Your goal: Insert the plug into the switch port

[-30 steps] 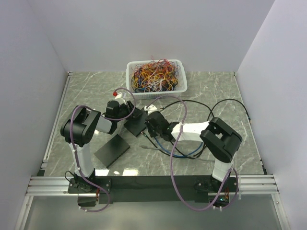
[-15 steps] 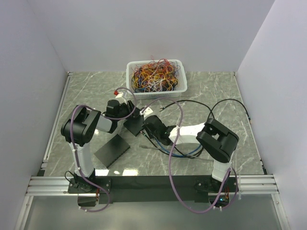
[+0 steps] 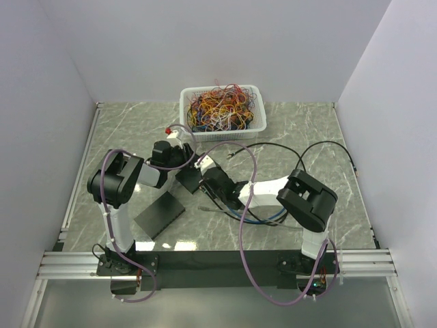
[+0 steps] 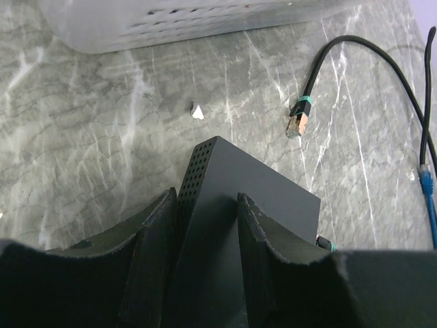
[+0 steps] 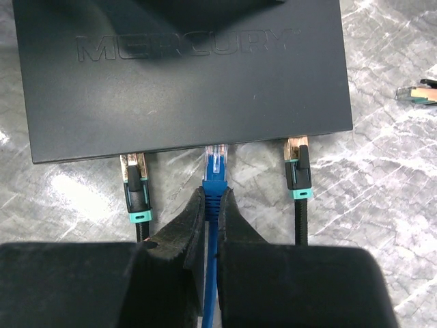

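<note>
Near the middle of the table (image 3: 307, 130), the black switch (image 5: 181, 75) is held tight by the left gripper (image 4: 207, 205). The right gripper (image 5: 210, 201) is pinched shut on the blue plug (image 5: 216, 164), whose clear tip meets the switch's front edge, between two black plugs (image 5: 134, 184).

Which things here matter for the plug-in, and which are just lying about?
In the job: blue plug, held in the right gripper; switch, clamped by the left gripper.
Lying about: basket of wires, loose black cable end, flat black panel, white scrap.
</note>
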Robot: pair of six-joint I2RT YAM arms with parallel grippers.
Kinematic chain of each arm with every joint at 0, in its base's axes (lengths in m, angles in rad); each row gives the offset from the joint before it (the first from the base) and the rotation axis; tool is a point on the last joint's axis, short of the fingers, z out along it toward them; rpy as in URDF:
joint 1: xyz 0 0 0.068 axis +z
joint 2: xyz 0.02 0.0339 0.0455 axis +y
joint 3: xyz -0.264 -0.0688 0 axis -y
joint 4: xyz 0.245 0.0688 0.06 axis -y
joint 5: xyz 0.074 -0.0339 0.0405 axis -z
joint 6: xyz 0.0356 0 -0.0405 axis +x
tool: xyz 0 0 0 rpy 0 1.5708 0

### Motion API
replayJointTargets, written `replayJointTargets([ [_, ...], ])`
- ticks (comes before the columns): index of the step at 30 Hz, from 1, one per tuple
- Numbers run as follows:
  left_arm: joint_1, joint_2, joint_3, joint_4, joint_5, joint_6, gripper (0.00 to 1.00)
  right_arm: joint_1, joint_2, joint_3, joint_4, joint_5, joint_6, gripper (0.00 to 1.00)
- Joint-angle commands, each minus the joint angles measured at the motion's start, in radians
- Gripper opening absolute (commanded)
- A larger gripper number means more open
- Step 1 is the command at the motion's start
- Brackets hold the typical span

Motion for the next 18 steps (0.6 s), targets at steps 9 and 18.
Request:
replayJointTargets([
  [9, -0.149, 0.052, -0.064, -0.1, 0.179, -0.036, 0.45, -0.008, 0.004, 0.098, 0.334, -0.052, 0.024, 0.0],
  [18, -0.255, 0.078, -0.122, -0.044, 0.166, -0.123, 0.45, -0.071, 0.048, 0.161, 0.383, -0.089, 0.107, 0.0],
])
